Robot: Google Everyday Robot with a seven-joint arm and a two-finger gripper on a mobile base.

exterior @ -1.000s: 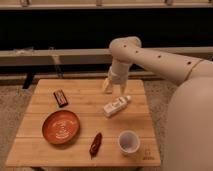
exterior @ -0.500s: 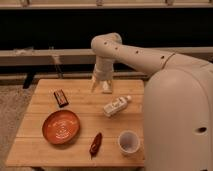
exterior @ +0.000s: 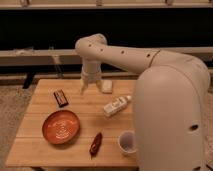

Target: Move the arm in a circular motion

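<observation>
arm (exterior: 125, 57) long axis runs right-to-left above table (exterior: 35, 150) far edge | gripper (exterior: 88, 90) hangs well above table | its opening: cannot tell

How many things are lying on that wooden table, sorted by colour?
White: 3 (bottle, cup, small block)
Orange: 1 (plate)
Red: 1 (pepper-like item)
Dark: 1 (small bar)
Total: 6
The arm is not counted; its gripper hangs over the far side of the table, just left of the block.
</observation>
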